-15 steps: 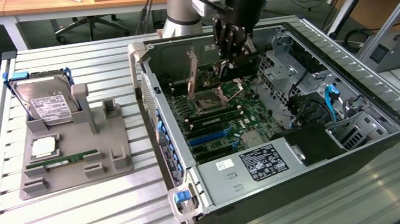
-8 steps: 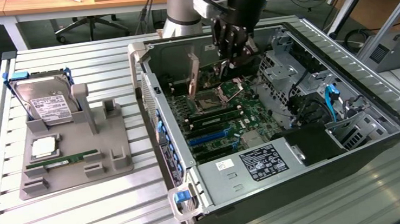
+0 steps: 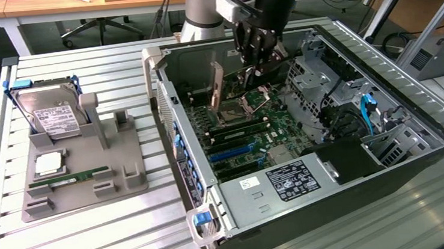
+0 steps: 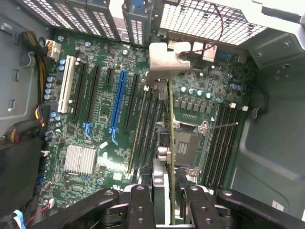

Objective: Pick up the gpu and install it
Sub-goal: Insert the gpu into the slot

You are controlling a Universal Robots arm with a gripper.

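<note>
Dark gpu [image 4: 170, 119], clamped edge-on in the hand [image 4: 170, 200] at lower centre: likely light, stiff, fragile; best held across its faces.

gpu [image 4: 170, 125]: thin dark card, silvery bracket end, edge-on, upright between jaws above motherboard.

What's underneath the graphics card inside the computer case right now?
The green motherboard, its processor socket and black slots. The strip directly beneath the graphics card is covered.
</note>
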